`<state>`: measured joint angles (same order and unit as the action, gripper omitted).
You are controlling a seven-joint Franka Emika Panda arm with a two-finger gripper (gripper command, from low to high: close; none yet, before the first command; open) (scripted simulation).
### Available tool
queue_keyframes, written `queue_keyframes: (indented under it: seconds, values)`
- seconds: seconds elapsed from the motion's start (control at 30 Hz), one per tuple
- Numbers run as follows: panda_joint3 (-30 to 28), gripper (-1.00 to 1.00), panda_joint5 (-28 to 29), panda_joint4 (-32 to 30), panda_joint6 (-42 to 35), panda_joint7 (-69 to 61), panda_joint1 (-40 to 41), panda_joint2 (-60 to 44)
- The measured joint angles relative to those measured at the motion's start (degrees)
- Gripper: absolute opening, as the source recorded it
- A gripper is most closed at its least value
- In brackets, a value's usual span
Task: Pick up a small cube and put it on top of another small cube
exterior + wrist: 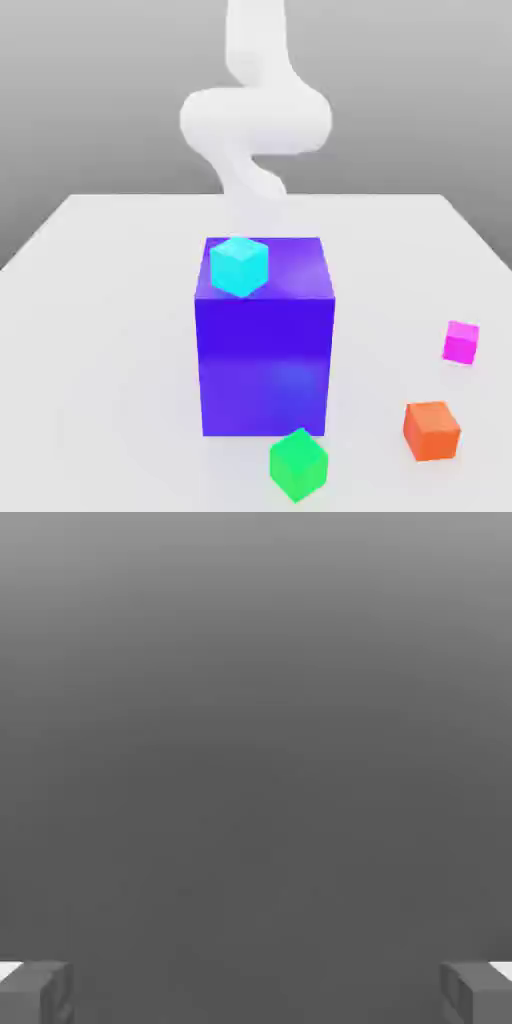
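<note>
The small magenta cube rests on the white table at the exterior view's right. The small green cube sits near the front edge, just in front of the big blue-purple block. The white arm rises behind the block, far from both cubes. In the hand view my gripper is open: its two grey fingertips stand wide apart with nothing between them, against a plain grey background.
The big blue-purple block stands mid-table with a cyan cube on its top. An orange-red cube lies front right, between the green and magenta cubes. The white table stretches bare to the left.
</note>
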<state>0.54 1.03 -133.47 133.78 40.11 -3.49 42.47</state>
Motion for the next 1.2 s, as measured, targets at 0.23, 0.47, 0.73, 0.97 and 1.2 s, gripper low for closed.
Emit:
queue_keyframes:
  seconds: [0.23, 0.47, 0.73, 0.97, 1.2]
  values:
    - [1.46, 0.0, 2.38, -4.86, 5.77, -16.87, -9.65, -9.73]
    - [2.63, 0.0, 4.08, -9.58, 11.36, -33.75, -18.92, -19.21]
    - [4.73, 0.0, 4.63, -15.01, 17.83, -54.03, -28.72, -29.96]
    - [8.4, 0.0, 3.77, -19.77, 23.55, -72.77, -36.73, -39.25]
    - [11.75, 0.0, 4.38, -23.39, 30.1, -87.7, -41.83, -49.27]
